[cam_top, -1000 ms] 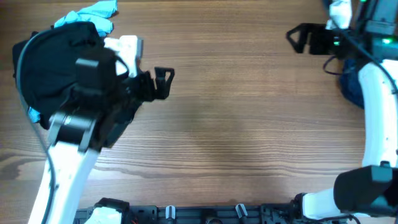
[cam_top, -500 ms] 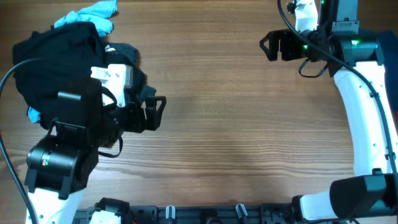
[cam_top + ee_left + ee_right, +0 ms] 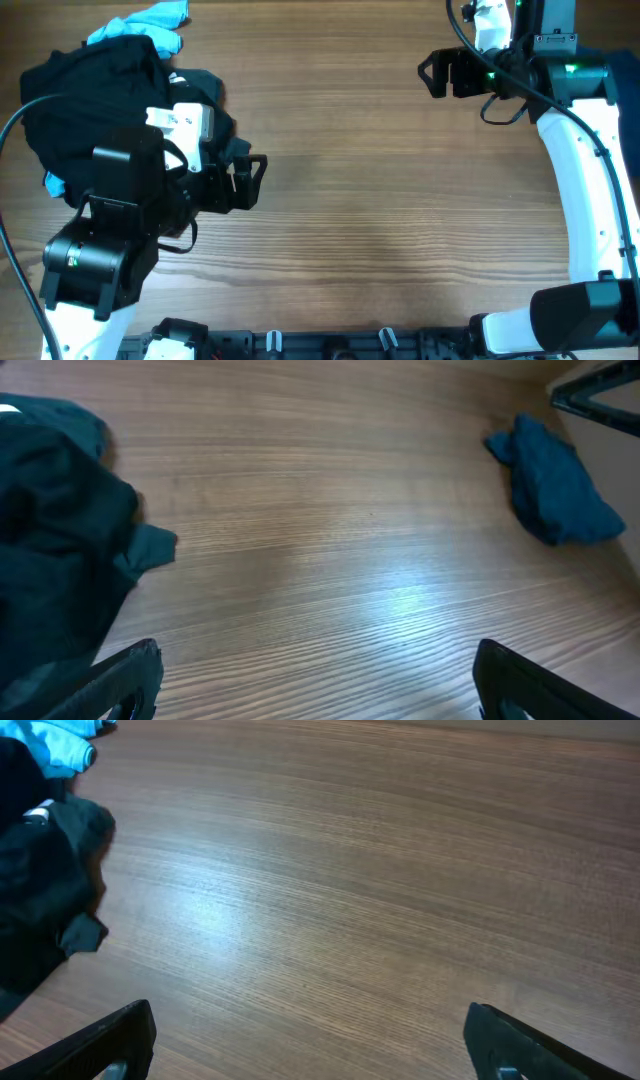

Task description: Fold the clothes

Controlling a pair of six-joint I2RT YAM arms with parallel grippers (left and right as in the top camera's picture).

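At the far left a heap of black clothes lies bunched on the table, with a light blue garment touching its far edge. Just beside the heap, the left gripper hovers with fingers spread wide and nothing between them. The middle of the wood is bare. Over at the right, the right gripper is equally wide open and empty, pointing toward the centre. A dark blue cloth sits crumpled near the right edge. Folding looks not yet begun. Next, I reckon, one piece must be picked off the heap, carried to the middle and spread flat.
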